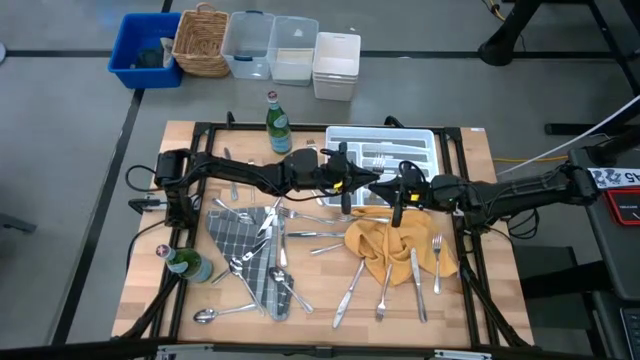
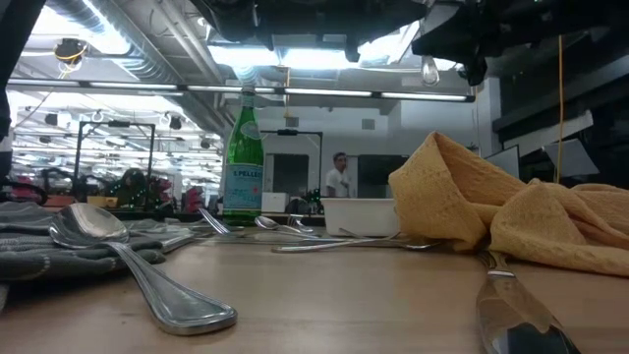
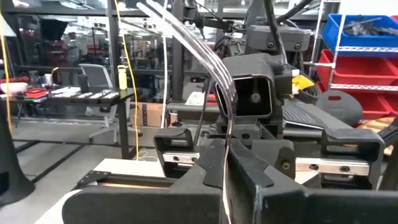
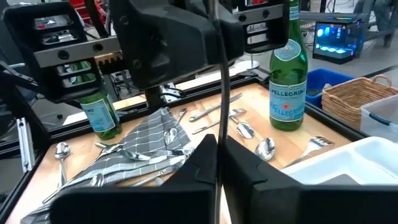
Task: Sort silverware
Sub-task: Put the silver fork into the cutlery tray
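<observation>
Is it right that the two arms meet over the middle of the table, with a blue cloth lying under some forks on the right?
Not quite: the cloth on the right is mustard yellow, not blue, as the high view shows. The rest holds: the left gripper and right gripper meet mid-table, and forks lie on that cloth.

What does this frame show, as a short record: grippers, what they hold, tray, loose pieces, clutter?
Left gripper: mid-table, jaws shut on a fork
Right gripper: facing the left one, jaws closing on the same fork
White tray: next to the grippers, empty
Loose silverware: scattered over the table, grey checked cloth and yellow cloth
Green bottles: one beside the tray, one near the left arm's base
</observation>
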`<state>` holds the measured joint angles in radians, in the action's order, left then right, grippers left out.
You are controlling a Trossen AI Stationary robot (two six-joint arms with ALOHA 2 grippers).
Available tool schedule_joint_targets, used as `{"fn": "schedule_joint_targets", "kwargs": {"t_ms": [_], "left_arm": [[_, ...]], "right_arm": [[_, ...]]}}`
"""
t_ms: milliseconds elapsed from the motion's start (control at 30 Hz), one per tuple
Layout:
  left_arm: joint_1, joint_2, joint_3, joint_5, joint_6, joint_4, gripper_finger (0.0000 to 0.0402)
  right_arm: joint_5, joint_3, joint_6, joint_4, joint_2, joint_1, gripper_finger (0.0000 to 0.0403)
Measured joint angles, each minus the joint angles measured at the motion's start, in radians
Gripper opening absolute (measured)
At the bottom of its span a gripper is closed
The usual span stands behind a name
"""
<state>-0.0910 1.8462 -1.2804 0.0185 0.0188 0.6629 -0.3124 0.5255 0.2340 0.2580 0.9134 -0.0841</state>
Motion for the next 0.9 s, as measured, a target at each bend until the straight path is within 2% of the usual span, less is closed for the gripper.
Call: {"fn": "schedule_joint_targets", "kwargs": {"t_ms": [200, 433, 700, 900], "left_arm": [[-0.003, 0.000, 0.000, -0.005, -0.054, -0.003, 0.0005], [-0.004, 0.000, 0.000, -0.156, -0.044, -0.096, 0.0045], [-0.030, 0.000, 0.001, -0.180, -0.015, -0.215, 0.0095], [-0.053, 0.000, 0.001, -0.180, -0.014, -0.316, 0.0099]], "right_arm": [[-0.014, 0.000, -0.007, -0.016, -0.002, 0.014, 0.0007], [-0.017, 0.000, -0.006, -0.082, -0.001, 0.102, 0.0005], [-0.017, 0.000, -0.010, -0.267, -0.002, 0.264, 0.0005], [-0.026, -0.001, -0.171, -0.408, -0.001, 0.427, 0.0003]]}}
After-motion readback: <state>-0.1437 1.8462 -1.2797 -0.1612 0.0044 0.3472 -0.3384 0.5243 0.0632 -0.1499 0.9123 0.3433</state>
